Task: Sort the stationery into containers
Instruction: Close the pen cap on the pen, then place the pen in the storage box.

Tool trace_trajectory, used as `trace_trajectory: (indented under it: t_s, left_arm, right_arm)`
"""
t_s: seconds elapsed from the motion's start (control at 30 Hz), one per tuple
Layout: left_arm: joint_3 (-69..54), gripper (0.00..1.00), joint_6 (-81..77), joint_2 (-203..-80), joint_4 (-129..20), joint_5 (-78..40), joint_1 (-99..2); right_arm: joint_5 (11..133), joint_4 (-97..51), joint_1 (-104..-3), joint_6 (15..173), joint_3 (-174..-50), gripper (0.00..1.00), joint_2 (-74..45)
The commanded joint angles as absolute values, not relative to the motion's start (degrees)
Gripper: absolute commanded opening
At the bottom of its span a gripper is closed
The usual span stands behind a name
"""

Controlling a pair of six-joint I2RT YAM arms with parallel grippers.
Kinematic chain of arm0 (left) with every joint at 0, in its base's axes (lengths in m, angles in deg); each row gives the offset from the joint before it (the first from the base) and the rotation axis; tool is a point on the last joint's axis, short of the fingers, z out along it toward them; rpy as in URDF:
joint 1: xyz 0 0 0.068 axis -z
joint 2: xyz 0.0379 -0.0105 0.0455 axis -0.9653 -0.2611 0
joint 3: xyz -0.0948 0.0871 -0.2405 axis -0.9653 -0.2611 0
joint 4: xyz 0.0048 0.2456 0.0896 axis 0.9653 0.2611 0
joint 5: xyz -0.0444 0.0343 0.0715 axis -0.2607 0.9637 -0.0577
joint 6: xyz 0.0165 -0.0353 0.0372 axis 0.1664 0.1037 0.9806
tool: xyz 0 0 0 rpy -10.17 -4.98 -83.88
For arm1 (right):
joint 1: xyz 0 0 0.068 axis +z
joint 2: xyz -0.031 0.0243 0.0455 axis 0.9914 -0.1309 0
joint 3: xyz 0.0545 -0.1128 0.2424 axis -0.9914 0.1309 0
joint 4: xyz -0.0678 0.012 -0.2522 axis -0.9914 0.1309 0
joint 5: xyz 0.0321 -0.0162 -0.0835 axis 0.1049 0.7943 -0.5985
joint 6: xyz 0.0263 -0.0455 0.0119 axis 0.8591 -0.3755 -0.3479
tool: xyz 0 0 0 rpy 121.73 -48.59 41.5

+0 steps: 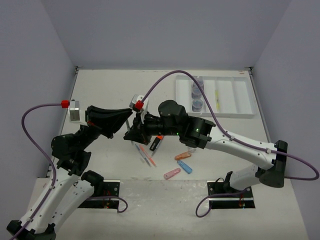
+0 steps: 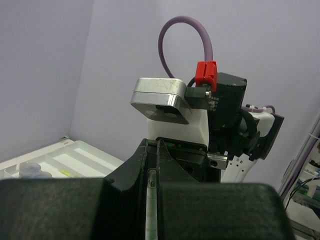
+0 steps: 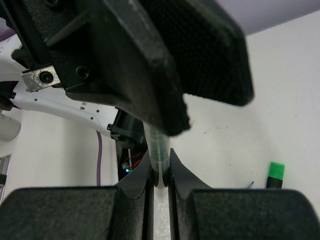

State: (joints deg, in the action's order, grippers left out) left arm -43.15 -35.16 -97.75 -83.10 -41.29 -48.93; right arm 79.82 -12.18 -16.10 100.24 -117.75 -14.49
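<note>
At bench centre, off the surface: left fingers (image 2: 125,170) are together, clamped on a thin pen (image 2: 151,200) with a clear barrel and a greenish section. The barrel runs straight up the slot between them. Right fingers (image 3: 187,177) are also closed on that same pen (image 3: 158,150), gripping it just below the left ones, so both hold one pen at once. In the right wrist view the left pads sit directly above, nearly touching the right fingertips.

Pose: the two wrists face each other, nose to nose. The left arm (image 1: 75,150) comes in from the near-left corner, elbow folded, wrist pointing right. The right arm (image 1: 235,142) reaches from the near-right base in a long diagonal to the left across the bench (image 1: 100,90).

Under and near the fingers lie loose thin pens (image 1: 145,156), a black highlighter (image 1: 156,144) with an orange cap, an orange capsule (image 1: 182,156), a blue capsule (image 1: 185,166) and a pink capsule (image 1: 172,173). A green-capped highlighter (image 3: 276,172) shows in the right wrist view.

The white tray (image 1: 242,95) sits far right, well apart from the held pen. It holds three grey-blue jars (image 1: 198,104) in one compartment and a yellow-green pen (image 1: 218,97) in a compartment to their right.
</note>
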Motion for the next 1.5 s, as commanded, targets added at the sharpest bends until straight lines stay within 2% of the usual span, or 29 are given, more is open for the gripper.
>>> trace_trajectory:
  t_s: [0.0,0.1,0.23,0.27,0.3,0.37,0.4,0.43,0.47,0.6,0.67,0.8,0.9,1.0,1.07,1.17,1.23,1.27,1.43,1.47]
  left_arm:
    - [-50.5,0.0,-38.9,-96.6,-71.6,-56.2,-46.4]
    - [-50.6,0.0,-38.2,-96.2,-70.8,-55.5,-46.5]
    - [-42.7,0.0,-31.8,-96.8,-60.1,-48.9,-46.5]
    - [-40.2,0.06,-29.0,-97.3,-53.8,-45.6,-46.5]
    - [-37.7,0.16,-26.5,-97.8,-48.0,-41.9,-46.5]
    - [-32.3,0.65,-23.6,-98.3,-41.3,-29.7,-46.5]
    - [-28.8,0.83,-22.2,-98.5,-38.3,-24.9,-46.5]
    - [-26.6,0.94,-21.0,-98.7,-35.1,-18.8,-46.5]
    - [-25.0,1.0,-20.1,-98.8,-31.7,-12.1,-46.5]
    - [-21.5,1.0,-22.6,-96.1,-24.7,13.2,-46.5]
    - [-22.5,1.0,-22.5,-92.7,-24.1,18.2,-46.5]
    - [-28.6,1.0,-17.1,-88.7,-26.1,11.3,-46.5]
    - [-32.3,1.0,-13.3,-88.2,-24.9,2.9,-46.5]
    - [-34.8,1.0,-11.0,-89.4,-22.4,0.1,-46.5]
    - [-35.4,1.0,-12.7,-89.8,-21.4,2.2,-46.3]
    - [-40.0,1.0,-11.6,-88.1,-25.8,-2.2,-46.3]
    - [-40.5,1.0,-11.6,-88.1,-26.9,-2.6,-46.3]
    - [-40.7,1.0,-11.4,-88.7,-26.8,-2.6,-46.3]
    - [-40.8,1.0,-11.1,-89.1,-26.7,-3.3,-46.3]
    - [-40.9,1.0,-11.0,-88.7,-26.9,-3.6,-46.3]
  right_arm:
    - [74.1,-31.2,-21.4,100.0,-133.4,0.0,-13.5]
    - [74.6,-30.3,-21.5,99.6,-134.5,0.0,-14.6]
    - [74.1,-32.7,-21.5,100.3,-126.6,0.0,-12.6]
    - [72.2,-33.1,-21.6,100.4,-123.8,0.0,-11.7]
    - [70.5,-33.4,-21.9,100.8,-120.9,0.0,-10.6]
    - [69.4,-33.0,-24.3,103.3,-112.8,0.0,-7.8]
    - [69.6,-32.1,-26.9,104.7,-110.1,0.0,-6.9]
    - [69.7,-31.1,-28.8,106.0,-107.1,0.0,-5.9]
    - [69.8,-29.9,-30.5,107.2,-104.1,0.0,-4.8]
    - [69.7,-19.1,-40.8,108.0,-98.4,0.0,-2.0]
    - [69.1,-13.0,-47.1,107.5,-98.5,0.0,-2.2]
    - [60.2,6.4,-59.7,105.4,-109.3,0.0,-12.2]
    - [54.2,17.4,-65.2,103.5,-121.1,0.0,-25.4]
    - [50.5,22.4,-69.9,101.8,-131.3,0.0,-34.8]
    - [49.7,23.7,-70.9,100.5,-136.6,0.0,-40.0]
    - [47.7,28.9,-73.4,98.1,-147.0,0.0,-50.4]
    - [46.2,29.2,-74.0,96.9,-149.0,0.0,-53.3]
    - [45.9,29.2,-74.4,96.4,-150.1,0.02,-54.4]
    - [48.4,29.9,-76.0,95.5,-150.6,0.29,-57.6]
    - [49.0,29.9,-75.9,95.5,-150.3,0.32,-57.5]
